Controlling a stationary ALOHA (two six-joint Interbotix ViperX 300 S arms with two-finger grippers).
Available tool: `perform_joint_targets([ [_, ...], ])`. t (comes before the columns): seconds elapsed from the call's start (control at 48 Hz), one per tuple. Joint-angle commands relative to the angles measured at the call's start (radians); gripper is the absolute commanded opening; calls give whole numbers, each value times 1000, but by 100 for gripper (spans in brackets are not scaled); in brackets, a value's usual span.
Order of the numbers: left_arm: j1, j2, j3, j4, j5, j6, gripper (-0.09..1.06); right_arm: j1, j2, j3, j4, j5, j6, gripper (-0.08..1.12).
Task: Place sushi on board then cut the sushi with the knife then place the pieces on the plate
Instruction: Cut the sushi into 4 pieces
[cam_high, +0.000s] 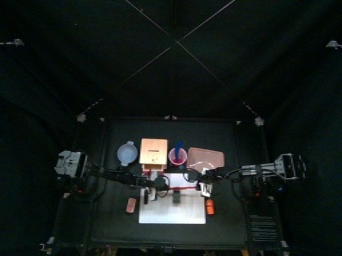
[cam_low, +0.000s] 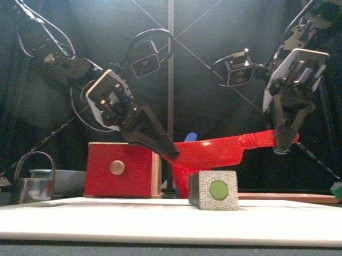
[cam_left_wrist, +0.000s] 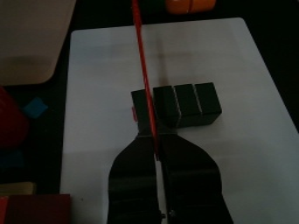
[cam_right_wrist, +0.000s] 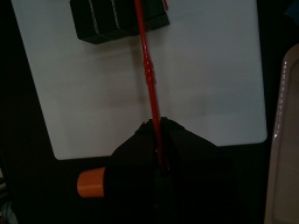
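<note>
Red knife (cam_low: 221, 152) clamped at either end by my left gripper (cam_low: 168, 150) and right gripper (cam_low: 283, 140), seemingly just above the sushi roll (cam_low: 215, 188) on the white board (cam_low: 80, 215).

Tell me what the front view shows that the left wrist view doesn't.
Front only: the sushi roll's green-centred end face, and the right fingers gripping the red knife. Left wrist only: the roll's seams between blocks, and an orange toy past the board. Both: left fingers shut on the knife over the roll, on the white board.
</note>
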Motion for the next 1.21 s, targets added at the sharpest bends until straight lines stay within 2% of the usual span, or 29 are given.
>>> perform_joint_targets([
  [0.021, -11, -2, 5, -5, 12, 0, 18, -3, -8, -3, 3, -9, 5, 14],
  [0.438, -12, 2, 2, -11, 12, -2, 18, 8, 9, -6, 38, -14, 5, 14],
  [0.875, -15, 5, -8, -17, 54, 3, 18, 11, 32, -9, 29, -23, 3, 14],
  [1.208, -14, 9, -11, -17, 54, 3, 18, 6, 52, -26, 20, -28, 3, 14],
])
